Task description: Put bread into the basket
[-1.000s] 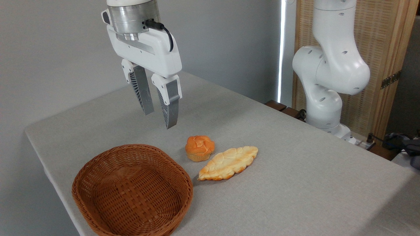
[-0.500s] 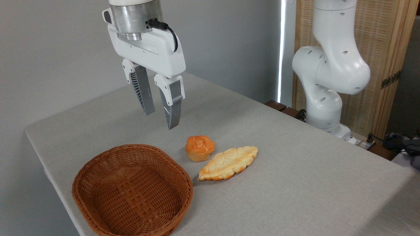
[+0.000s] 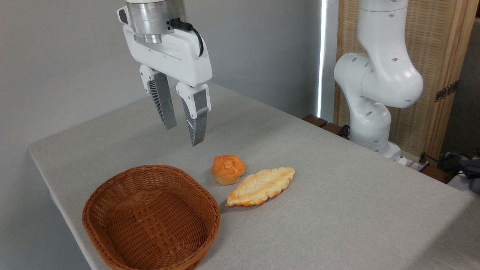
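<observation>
Bread (image 3: 228, 169), round and bumpy on top, sits on the grey cloth surface (image 3: 337, 195) just beside the woven brown basket (image 3: 150, 219) and a long flat bread (image 3: 261, 186). High above, the pincer (image 3: 183, 135) is released, holding nothing. It has moved up a little.

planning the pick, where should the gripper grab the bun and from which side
Probably from straight above, closing the open gripper on the bun at its sides, low around the waist under the lobed top. It sits upright on the table, round and small enough to fit between the fingers. Align the fingers away from the flat bread, which lies close on its right.
</observation>
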You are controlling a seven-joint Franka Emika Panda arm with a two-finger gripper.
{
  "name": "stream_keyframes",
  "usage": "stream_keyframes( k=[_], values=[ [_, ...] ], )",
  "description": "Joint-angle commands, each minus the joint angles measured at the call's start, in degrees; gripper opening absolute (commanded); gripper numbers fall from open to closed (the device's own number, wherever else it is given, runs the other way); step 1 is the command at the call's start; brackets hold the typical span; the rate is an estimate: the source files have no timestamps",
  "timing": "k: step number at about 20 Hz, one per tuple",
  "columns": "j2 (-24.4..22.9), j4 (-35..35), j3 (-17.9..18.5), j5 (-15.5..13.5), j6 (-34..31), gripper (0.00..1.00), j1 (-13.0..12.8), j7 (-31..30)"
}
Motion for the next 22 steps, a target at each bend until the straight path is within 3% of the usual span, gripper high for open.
stream_keyframes(
  k=[1,17,20,22],
  values=[
    [-0.2,0.3,0.3,-1.1,-1.5,1.00,-0.1,1.1],
    [-0.2,-0.5,-0.3,-1.1,-1.5,1.00,-0.5,1.3],
    [-1.8,-4.0,-1.6,-1.0,-0.6,1.00,-0.5,3.1],
    [-4.6,-8.7,-1.6,-1.0,0.9,1.00,-0.5,7.4]
  ],
)
